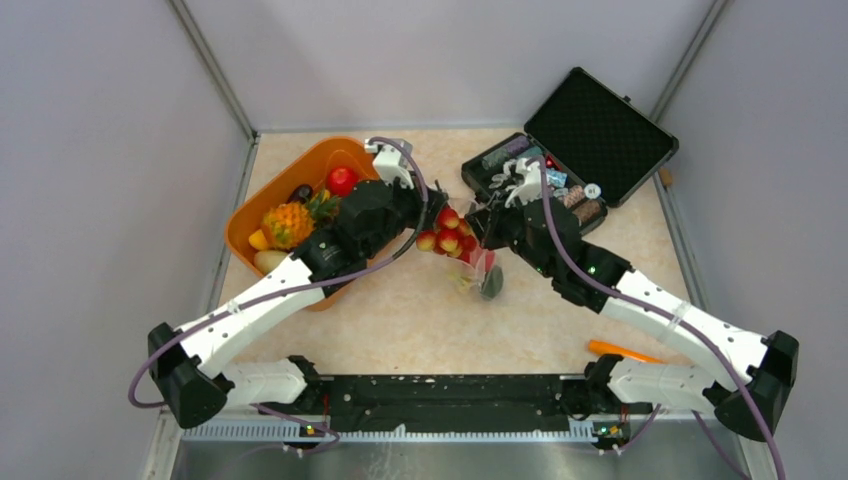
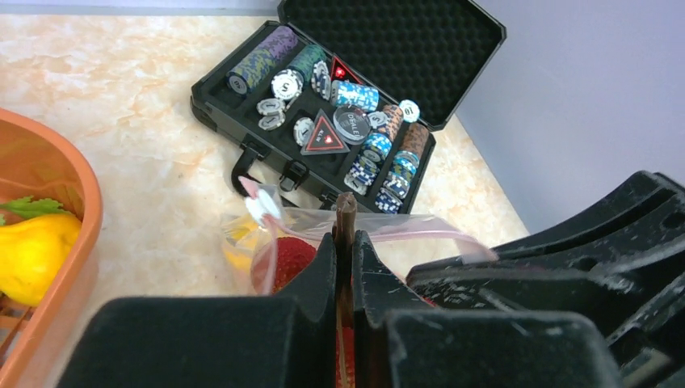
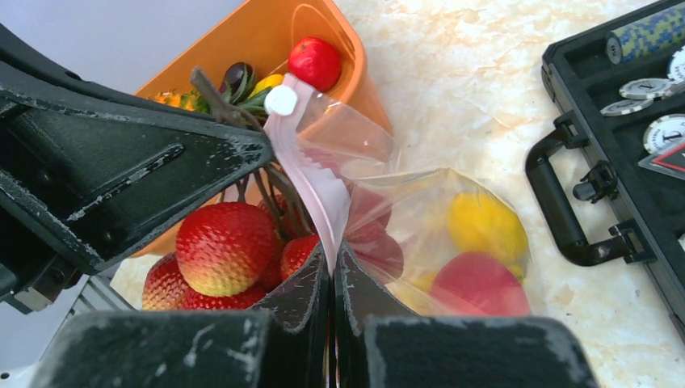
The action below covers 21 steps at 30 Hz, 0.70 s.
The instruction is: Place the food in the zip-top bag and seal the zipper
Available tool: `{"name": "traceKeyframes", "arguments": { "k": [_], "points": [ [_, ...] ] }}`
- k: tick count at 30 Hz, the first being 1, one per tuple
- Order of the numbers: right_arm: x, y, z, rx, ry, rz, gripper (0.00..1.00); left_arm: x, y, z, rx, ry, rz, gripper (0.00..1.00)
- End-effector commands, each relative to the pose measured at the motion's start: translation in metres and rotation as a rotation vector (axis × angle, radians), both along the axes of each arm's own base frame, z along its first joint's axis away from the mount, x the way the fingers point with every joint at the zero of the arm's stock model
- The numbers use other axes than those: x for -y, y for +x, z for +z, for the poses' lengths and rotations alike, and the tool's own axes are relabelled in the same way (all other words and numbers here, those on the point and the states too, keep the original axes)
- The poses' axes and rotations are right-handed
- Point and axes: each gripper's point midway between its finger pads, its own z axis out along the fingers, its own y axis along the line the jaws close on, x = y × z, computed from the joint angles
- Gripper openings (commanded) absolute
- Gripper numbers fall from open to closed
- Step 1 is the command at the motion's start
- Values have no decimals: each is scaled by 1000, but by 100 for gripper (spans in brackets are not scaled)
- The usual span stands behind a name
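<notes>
One stem (image 2: 346,212) fills left pincer (image 2: 345,242), zipper (image 3: 311,174) right pincer (image 3: 332,260).

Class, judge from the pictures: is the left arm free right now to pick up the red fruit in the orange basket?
Probably not yet. The left arm has its jaws shut on the stem of the strawberry cluster. The red fruit lies uncovered in the orange basket nearby, so only that load hinders.

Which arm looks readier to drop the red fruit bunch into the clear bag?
Probably the left: the left jaws are shut on the stem of the red fruit bunch, hanging beside the zip-top bag. The right jaws only pinch its zipper.
</notes>
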Motion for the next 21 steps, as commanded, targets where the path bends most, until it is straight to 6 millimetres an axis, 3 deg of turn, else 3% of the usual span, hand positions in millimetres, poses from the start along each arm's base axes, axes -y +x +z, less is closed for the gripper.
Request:
{"name": "traceKeyframes", "arguments": {
  "k": [1,7,13,18,21],
  "points": [
    [-20,-3,38,66,95,71,0,9,13,35,74,-19,82,0],
    [-23,-4,37,67,97,87,0,24,17,56,87,-165,101,0],
    [-14,-4,40,71,104,51,0,23,11,23,79,-86,79,0],
    [-7,-3,48,81,88,26,0,9,9,12,147,59,76,17],
    [-6,-3,52,86,75,27,0,5,8,20,209,101,65,43]
  ]
}}
